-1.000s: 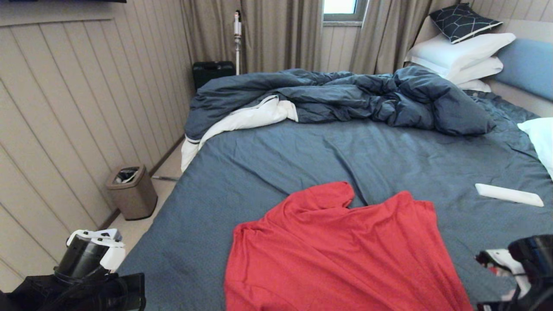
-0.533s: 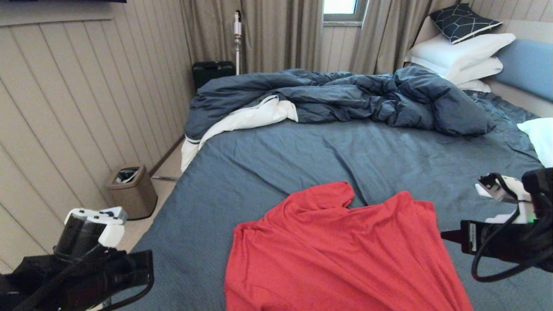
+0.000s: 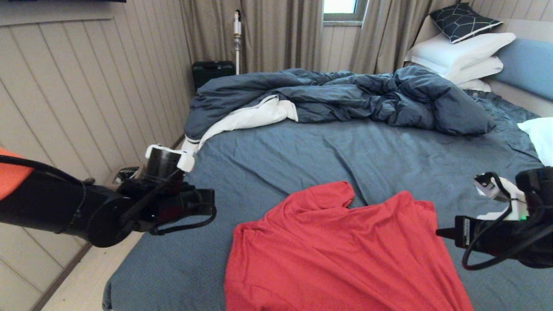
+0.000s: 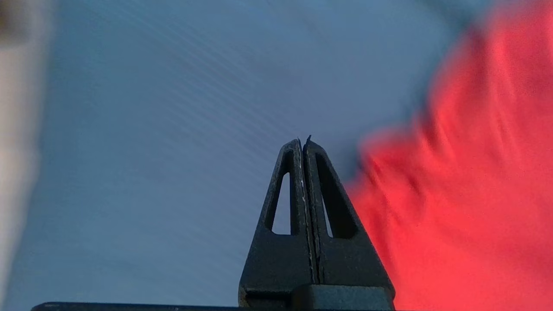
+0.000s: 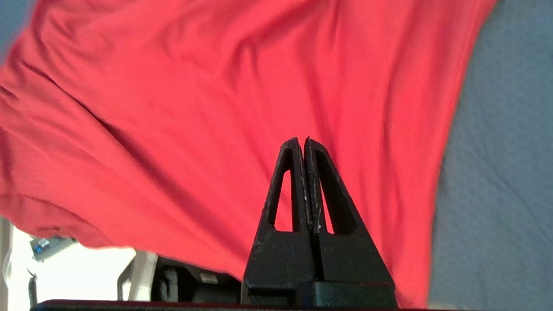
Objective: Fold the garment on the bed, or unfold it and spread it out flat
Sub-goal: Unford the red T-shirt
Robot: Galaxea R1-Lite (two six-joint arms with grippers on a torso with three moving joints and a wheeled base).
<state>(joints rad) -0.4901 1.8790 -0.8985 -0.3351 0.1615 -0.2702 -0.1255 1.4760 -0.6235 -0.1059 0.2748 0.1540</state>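
Garment (image 3: 341, 255): red T-shirt, lying rumpled on the near part of the bed, plain red side up. It is spreading wide toward me and running past the near edge of what my head is seeing. One rounded flap is poking up at its far edge.
Bed (image 3: 367, 155): it is wearing a blue-grey sheet with soft wrinkles. The shirt is resting right on this sheet.
My left gripper (image 4: 303, 142): I am holding it over the bare sheet, just beside the left edge of the shirt. Its two fingers are pressed tight together with nothing between them. It is not touching the shirt.
My left arm (image 3: 99, 207): it is reaching in from the left side, over the bed's left edge.
My right gripper (image 5: 301, 141): I am holding it by the right edge of the shirt, pointing across the red cloth. Its two fingers are squeezed together and are gripping nothing.
My right arm (image 3: 497, 235): it is coming in from the right, with its dark tip just beside the shirt's right edge.
Duvet (image 3: 345, 97): dark blue and all bunched up, lying across the far part of the bed, well apart from the shirt. A white bit is showing at its left end.
Pillows (image 3: 458, 56): white ones are sitting stacked at the far right corner, with a dark patterned cushion (image 3: 462, 20) on top.
Bin (image 3: 125, 173): it is standing on the floor by the wall, partly hiding behind my left arm.
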